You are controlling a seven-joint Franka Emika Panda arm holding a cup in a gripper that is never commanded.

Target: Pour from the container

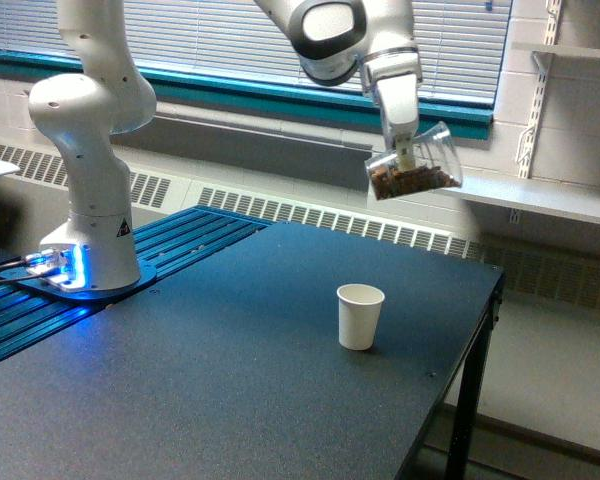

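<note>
Clear container (416, 162) of brown bits clamped in fingers (406, 155), tilted, high above white paper cup (360, 316) on dark table (230, 380).

— Can you see how the gripper (406, 152) stands?
— Yes, tilted. Its fingertips are blurred against the container (416, 163), but they clamp its wall.
— And what's inside?
— Something brown and lumpy, too small to name.
— The arm (85, 150)?
— Its upper links run off the top edge.
— The bench (230, 380)?
— Cut off at the bottom and the exterior view's left; only one leg shows. The white cup (360, 316)'s inside is partly hidden by its rim.
</note>
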